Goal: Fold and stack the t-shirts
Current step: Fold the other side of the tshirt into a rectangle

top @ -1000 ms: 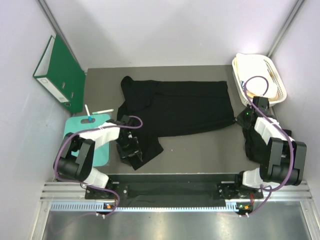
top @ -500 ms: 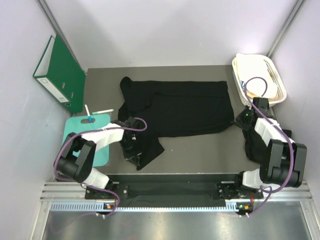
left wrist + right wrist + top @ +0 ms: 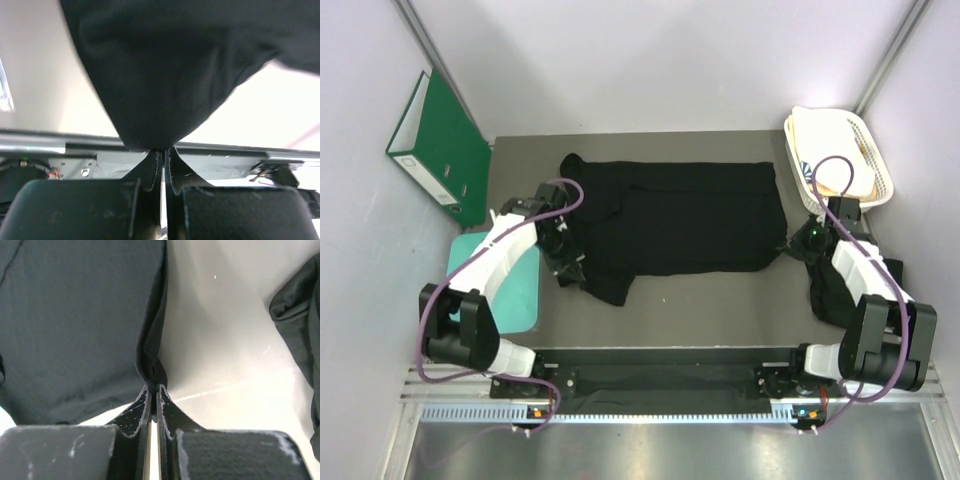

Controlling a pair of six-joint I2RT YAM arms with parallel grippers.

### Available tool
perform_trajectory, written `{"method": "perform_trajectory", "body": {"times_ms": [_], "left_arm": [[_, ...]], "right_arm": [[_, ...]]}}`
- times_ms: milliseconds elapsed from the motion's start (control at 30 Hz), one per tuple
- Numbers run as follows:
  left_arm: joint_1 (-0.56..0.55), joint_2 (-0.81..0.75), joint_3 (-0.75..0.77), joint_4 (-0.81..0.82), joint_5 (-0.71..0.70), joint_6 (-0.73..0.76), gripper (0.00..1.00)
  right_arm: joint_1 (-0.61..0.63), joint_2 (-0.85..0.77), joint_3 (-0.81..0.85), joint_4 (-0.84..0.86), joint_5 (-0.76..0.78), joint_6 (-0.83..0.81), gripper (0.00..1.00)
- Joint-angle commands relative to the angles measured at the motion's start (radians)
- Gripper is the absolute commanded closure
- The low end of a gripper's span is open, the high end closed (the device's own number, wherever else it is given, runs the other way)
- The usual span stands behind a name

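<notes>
Grippers first: we list the left gripper [image 3: 161, 150], jaws pinched together on a fold of the t-shirt [image 3: 690, 215] at its near-left corner, and the right gripper [image 3: 154, 387], jaws clamped on its right edge. T-shirt black, spread across mid desk [image 3: 720, 300]. Teal mat [image 3: 525, 300] at left edge. Farther off: green binder [image 3: 435, 140] left, white basket [image 3: 840, 150] right.

Second t-shirt [image 3: 822, 290], seemingly, mostly behind right arm [image 3: 855, 265]; teal mat [image 3: 520, 300] part-covered
</notes>
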Motion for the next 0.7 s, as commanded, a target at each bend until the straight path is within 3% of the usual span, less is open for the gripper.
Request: {"method": "perform_trajectory", "body": {"times_ms": [0,333,667], "left_arm": [[0.025,0.079,0.154,-0.022,0.02,0.076,1.0],[0.049,0.347,0.5,0.018,0.099,0.119,1.0],[0.138,0.515,0.792,0.004,0.161,0.137,1.0]], "right_arm": [[-0.01,0.022,0.092,-0.02,-0.031,-0.014,0.98],[-0.012,0.166,0.244,-0.001,-0.072,0.014,0.97],[-0.012,0.427,0.42,0.036,-0.105,0.023,0.97]]}}
